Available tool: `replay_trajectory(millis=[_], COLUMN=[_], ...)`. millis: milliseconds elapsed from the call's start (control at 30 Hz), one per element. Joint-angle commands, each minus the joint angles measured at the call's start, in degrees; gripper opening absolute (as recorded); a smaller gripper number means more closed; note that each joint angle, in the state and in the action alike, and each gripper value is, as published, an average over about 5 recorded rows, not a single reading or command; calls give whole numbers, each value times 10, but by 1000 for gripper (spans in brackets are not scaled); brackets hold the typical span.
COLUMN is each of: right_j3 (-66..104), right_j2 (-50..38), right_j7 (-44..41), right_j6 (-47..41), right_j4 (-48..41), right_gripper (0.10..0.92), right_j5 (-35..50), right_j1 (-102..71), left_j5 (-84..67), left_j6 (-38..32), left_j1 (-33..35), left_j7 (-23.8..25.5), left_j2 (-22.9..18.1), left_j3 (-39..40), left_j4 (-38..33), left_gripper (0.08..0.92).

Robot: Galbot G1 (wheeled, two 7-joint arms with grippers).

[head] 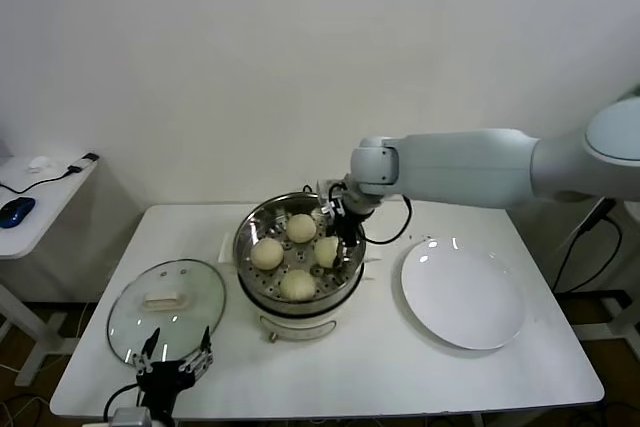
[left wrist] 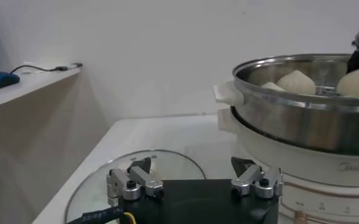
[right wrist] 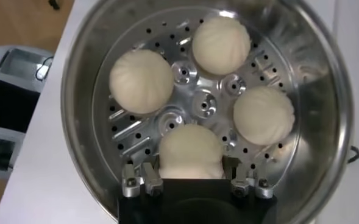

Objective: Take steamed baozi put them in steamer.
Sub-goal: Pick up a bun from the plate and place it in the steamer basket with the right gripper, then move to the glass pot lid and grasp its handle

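Note:
The steamer [head: 245,237] stands mid-table, shiny steel on a white base. Four cream-white baozi lie on its perforated tray [right wrist: 139,131]: three lie free [right wrist: 141,81] [right wrist: 222,44] [right wrist: 264,115]. The fourth baozi [right wrist: 190,152] sits between the fingers of my right gripper [right wrist: 190,173], which is shut on it, low inside the pot at its right side [head: 335,237]. That bun rests on or just above the tray. My left gripper [head: 178,362] is open and empty at the table's front left, over the glass lid's edge.
A round glass lid [head: 165,302] with a white handle lies flat left of the steamer. A flat white plate [head: 463,297] lies to its right. A side table [head: 40,197] with a blue mouse stands at far left. The left wrist view shows the steamer's side [left wrist: 301,122].

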Motion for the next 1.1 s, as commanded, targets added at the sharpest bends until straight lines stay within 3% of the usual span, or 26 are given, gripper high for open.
replay_trajectory(millis=[33, 167, 400, 800, 933, 1100], right_j3=[-3, 0, 10, 145, 232, 389], right_j2=[23, 26, 17, -107, -161, -224], right_j7=[5, -5, -66, -104, 30, 256], right_j6=[-4, 7, 60, 112, 131, 144], right_j4=[-31, -36, -53, -52, -40, -22], right_gripper=[670, 690, 816, 823, 823, 823], right_j5=[-15, -18, -9, 94, 118, 67], right_j1=[-33, -30, -6, 5, -33, -139], left_j5=[-4, -6, -6, -16, -17, -17], left_j6=[3, 4, 5, 4, 0, -8], left_j1=[-6, -9, -14, -13, -13, -15], left_j7=[1, 2, 4, 11, 13, 14], left_j2=[1, 2, 4, 6, 5, 7], left_j3=[0, -1, -3, -4, -4, -5], left_j4=[2, 4, 4, -3, -6, -6], left_gripper=[823, 823, 823, 823, 823, 823])
